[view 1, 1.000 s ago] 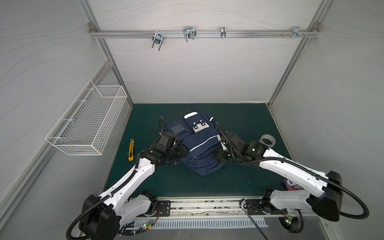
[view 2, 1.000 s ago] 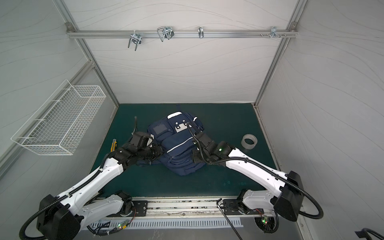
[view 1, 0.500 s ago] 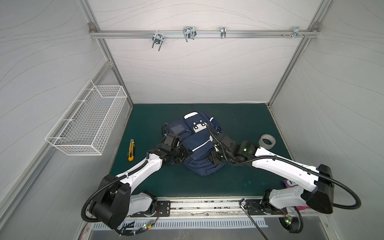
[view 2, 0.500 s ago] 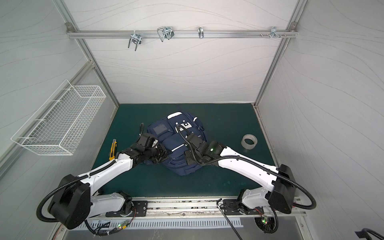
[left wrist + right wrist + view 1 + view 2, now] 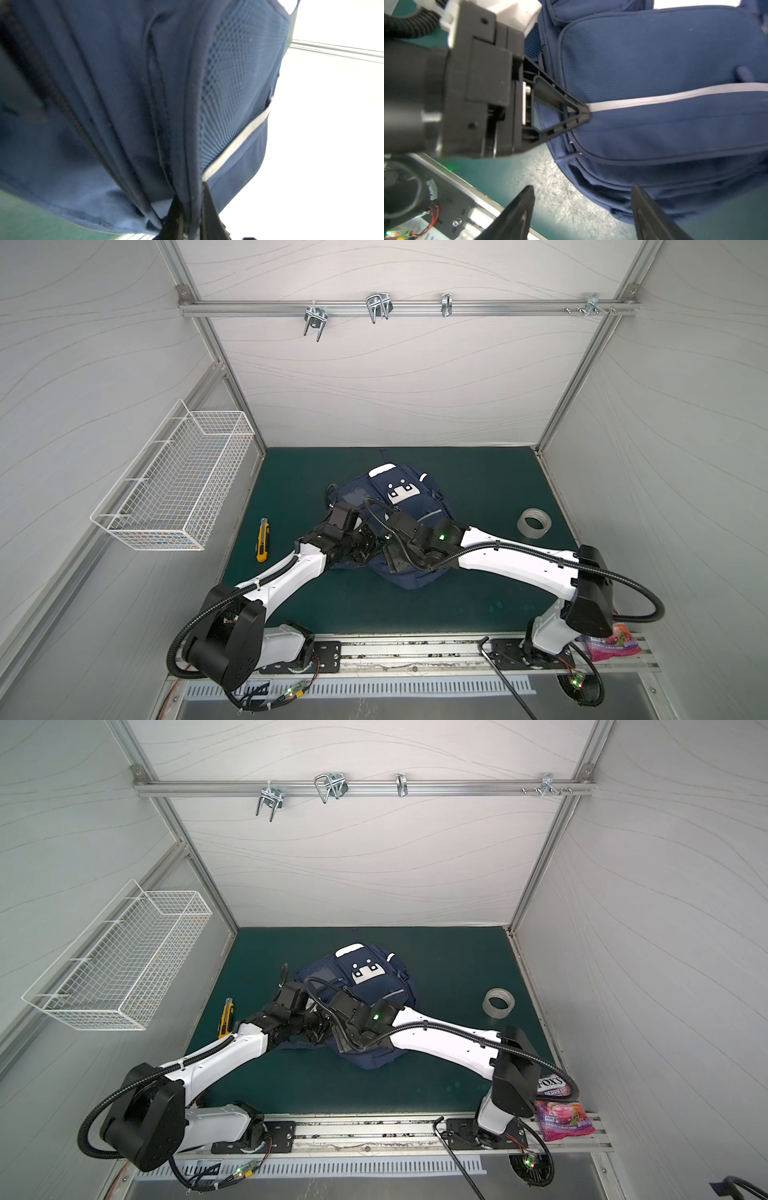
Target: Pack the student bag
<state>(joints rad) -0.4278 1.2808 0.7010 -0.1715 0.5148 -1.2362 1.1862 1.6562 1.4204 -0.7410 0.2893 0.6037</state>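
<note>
The student bag (image 5: 409,506), one piece of navy woven fabric with pale stripes and a mesh panel, lies in the middle of the green counter (image 5: 316,605). From the left we count one white wire basket (image 5: 178,485), one yellow utility knife (image 5: 262,540), one grey tape roll (image 5: 536,523) and one pink candy pouch (image 5: 563,1115). Two arms bend low over the bag. The left claw (image 5: 191,193) is clamped on its piped seam. The right claw (image 5: 583,189) stands apart, empty.

I see the mat (image 5: 478,489) carrying the bag (image 5: 415,506) at the left gripper (image 5: 192,214), a cutter (image 5: 262,540) to that gripper's left and tape (image 5: 535,522) well to its right.
</note>
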